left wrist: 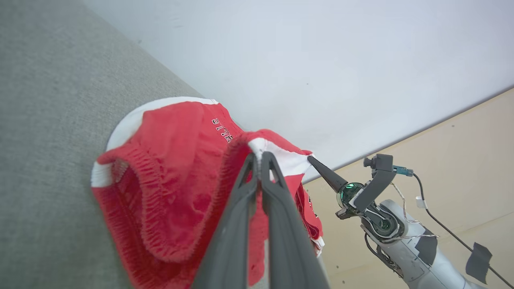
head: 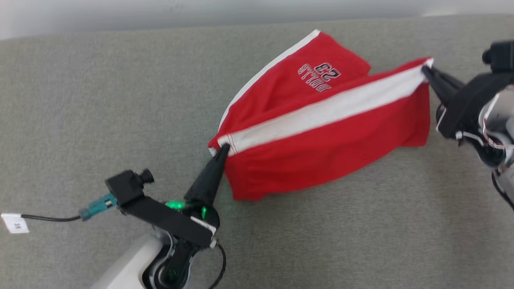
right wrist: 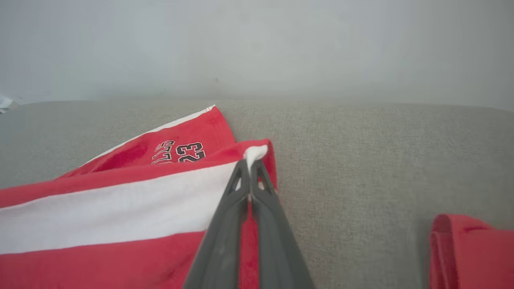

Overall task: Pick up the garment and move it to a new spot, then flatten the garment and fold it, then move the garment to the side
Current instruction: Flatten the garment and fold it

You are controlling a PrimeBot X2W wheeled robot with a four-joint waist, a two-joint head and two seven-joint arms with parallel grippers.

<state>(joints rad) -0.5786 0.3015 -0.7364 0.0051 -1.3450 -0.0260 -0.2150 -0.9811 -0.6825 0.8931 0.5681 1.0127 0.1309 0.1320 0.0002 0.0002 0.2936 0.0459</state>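
The garment [head: 321,136] is a pair of red shorts with a white side stripe and dark lettering, stretched between both grippers above the grey surface. My left gripper [head: 223,149] is shut on the elastic waistband corner at the lower left; my right gripper [head: 425,70] is shut on the hem corner at the upper right. In the left wrist view the left gripper [left wrist: 259,157] pinches the ruffled waistband of the garment [left wrist: 168,176], with the right gripper [left wrist: 311,159] beyond. In the right wrist view the right gripper [right wrist: 251,164] clamps the white stripe's end on the garment [right wrist: 120,212].
A grey fabric-covered surface [head: 100,100] spreads on all sides, ending at a pale wall [head: 160,16] at the back. Another fold of red cloth [right wrist: 470,249] shows at the lower right of the right wrist view. A cable with a white tag [head: 16,222] trails from my left wrist.
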